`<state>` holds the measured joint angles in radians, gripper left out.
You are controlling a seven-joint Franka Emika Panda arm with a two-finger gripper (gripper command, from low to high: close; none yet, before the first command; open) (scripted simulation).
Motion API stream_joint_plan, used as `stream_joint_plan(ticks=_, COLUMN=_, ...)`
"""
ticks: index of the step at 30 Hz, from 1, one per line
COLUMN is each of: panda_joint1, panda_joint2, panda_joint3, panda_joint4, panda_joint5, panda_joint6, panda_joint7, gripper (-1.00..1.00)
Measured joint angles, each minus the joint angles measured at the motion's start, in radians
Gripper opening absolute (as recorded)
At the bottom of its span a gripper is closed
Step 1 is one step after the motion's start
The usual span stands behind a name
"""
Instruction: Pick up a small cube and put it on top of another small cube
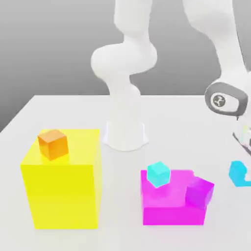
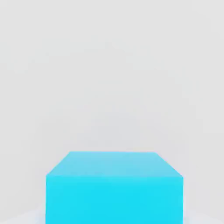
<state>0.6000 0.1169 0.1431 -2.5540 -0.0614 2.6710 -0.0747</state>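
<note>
Blue cube (image 1: 238,173) on the white table (image 1: 73,105) at the exterior view's right edge, just under the arm's wrist (image 1: 224,99). Pincer state impossible to tell. Further left: cyan cube (image 1: 158,174) atop magenta block (image 1: 166,203), purple cube (image 1: 199,191) beside it, orange cube (image 1: 53,143) atop yellow block (image 1: 63,191).

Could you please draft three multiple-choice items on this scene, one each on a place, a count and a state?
1. Where does the orange cube sit?
A. on the yellow block
B. on the table
C. on the magenta block

2. How many small cubes rest on the magenta block?
A. none
B. two
C. four

3. How does the blue cube at the exterior view's right edge stand?
A. stacked on the orange cube
B. on the yellow block
C. on the table, nothing on top

Answers: 1 A, it rests on the yellow top. 2 B, the cyan cube and purple cube sit there. 3 C, its top is bare in the hand view.
</note>
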Motion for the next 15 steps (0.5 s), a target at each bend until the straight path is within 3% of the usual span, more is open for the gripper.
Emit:
stream_joint_plan(ticks=7, panda_joint1=-0.174, panda_joint2=-0.233, panda_joint3=-0.104, panda_joint4=-0.009, panda_joint5=0.062, panda_joint6=-0.224, panda_joint7=-0.372, gripper=-1.0)
stream_joint_plan(ticks=11, panda_joint1=-0.181, panda_joint2=-0.157, panda_joint3=-0.119, panda_joint4=-0.033, panda_joint5=0.069, panda_joint6=-0.127, panda_joint7=-0.417, gripper=-1.0)
stream_joint_plan(ticks=12, panda_joint1=-0.181, panda_joint2=-0.128, panda_joint3=-0.121, panda_joint4=-0.04, panda_joint5=0.065, panda_joint6=-0.09, panda_joint7=-0.416, gripper=1.0)
stream_joint_plan(ticks=15, panda_joint1=-0.185, panda_joint2=-0.128, panda_joint3=-0.121, panda_joint4=-0.04, panda_joint5=0.065, panda_joint6=-0.09, panda_joint7=-0.416, gripper=1.0)
